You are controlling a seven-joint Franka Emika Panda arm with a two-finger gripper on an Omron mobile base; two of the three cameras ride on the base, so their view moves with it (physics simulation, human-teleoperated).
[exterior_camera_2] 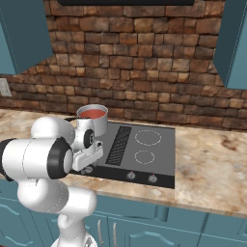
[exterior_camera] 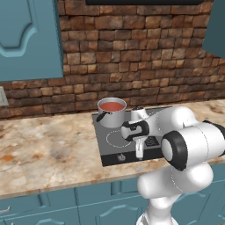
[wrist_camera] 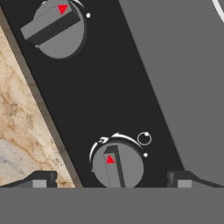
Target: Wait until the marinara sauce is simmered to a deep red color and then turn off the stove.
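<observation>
Left base view | pot on stove | marinara sauce orange-red, near rim

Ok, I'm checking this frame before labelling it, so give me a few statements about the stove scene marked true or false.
1. The pot holds marinara sauce. True.
2. The pot stands on the stove's front burner. False: it stands at a back corner, near the brick wall.
3. The gripper is open, its fingertips either side of a knob. True.
4. The gripper is shut on the pot's handle. False: it hangs over the front knobs, apart from the pot.
5. A lid covers the pot. False: the sauce is exposed.
</observation>
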